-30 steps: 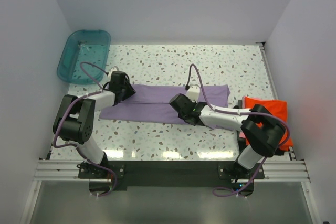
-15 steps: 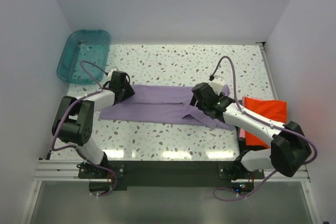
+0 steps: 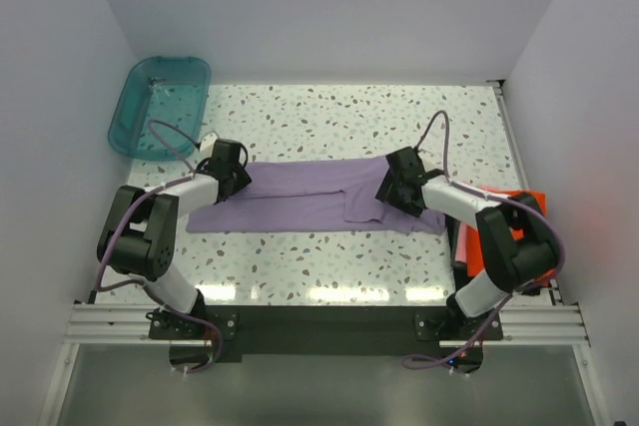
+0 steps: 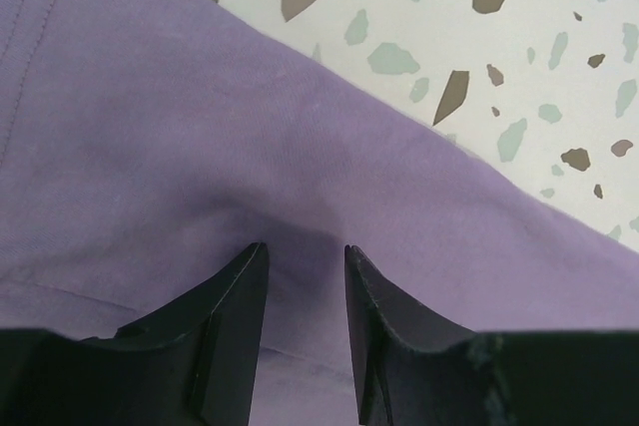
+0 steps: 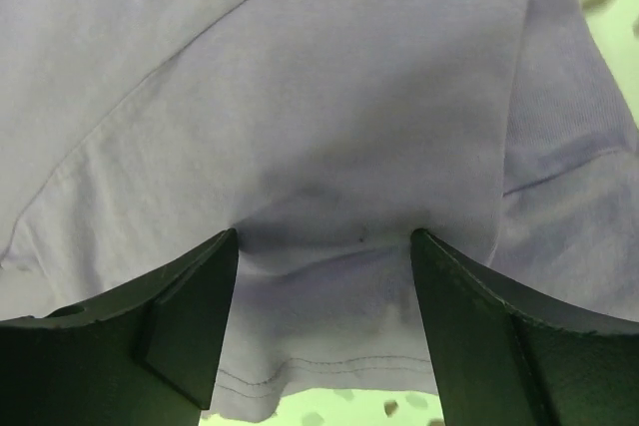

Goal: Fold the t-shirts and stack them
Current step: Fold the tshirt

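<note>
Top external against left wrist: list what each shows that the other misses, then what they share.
Top external only: the teal tub, the orange-red t-shirt at the right edge, and the right claw. Left wrist only: a close view of the left claw, jaws open, pressed onto cloth, plus a stitched seam. Both: the left claw and the purple t-shirt on the speckled table.

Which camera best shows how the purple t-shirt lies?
Top external: it shows nearly the whole purple t-shirt as a long band across the table. Left wrist shows only a patch near one edge under the left fingers; right wrist only a patch with a stitched hem between the right fingers.
</note>
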You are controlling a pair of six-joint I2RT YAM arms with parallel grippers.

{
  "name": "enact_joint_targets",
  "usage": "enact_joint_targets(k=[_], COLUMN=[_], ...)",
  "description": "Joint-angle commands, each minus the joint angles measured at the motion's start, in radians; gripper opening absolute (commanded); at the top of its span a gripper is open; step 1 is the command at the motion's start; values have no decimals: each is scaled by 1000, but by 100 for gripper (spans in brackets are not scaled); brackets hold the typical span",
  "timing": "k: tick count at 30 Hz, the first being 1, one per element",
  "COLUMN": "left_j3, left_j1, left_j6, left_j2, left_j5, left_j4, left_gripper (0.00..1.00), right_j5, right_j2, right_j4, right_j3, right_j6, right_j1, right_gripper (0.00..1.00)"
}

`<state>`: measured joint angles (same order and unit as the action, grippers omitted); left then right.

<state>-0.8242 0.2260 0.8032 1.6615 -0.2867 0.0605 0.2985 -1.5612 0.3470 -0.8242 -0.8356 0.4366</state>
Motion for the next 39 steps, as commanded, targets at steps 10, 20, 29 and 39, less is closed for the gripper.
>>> enact_joint_targets(k=[10,20,29,39], left_j3=[307,277,-12,-38], left_j1=[108,334,348,426], left_j6=[146,156,-185,-242], left_j2=[-184,-350,-249,-80], left_j5=[32,95,-135,-143], left_j4=[25,93,269,340], left_gripper=[41,55,52,38], right_j5=[-88,19,33,-52], right_j2=[-628,-941,-651,-701], right_j4=[183,369,261,260], right_j3=[-784,-1420,-1115,-1043], right_j6=[404,668,504,383], right_j1=[-127,-128,-125,-125], right_gripper=[78,92,94,52])
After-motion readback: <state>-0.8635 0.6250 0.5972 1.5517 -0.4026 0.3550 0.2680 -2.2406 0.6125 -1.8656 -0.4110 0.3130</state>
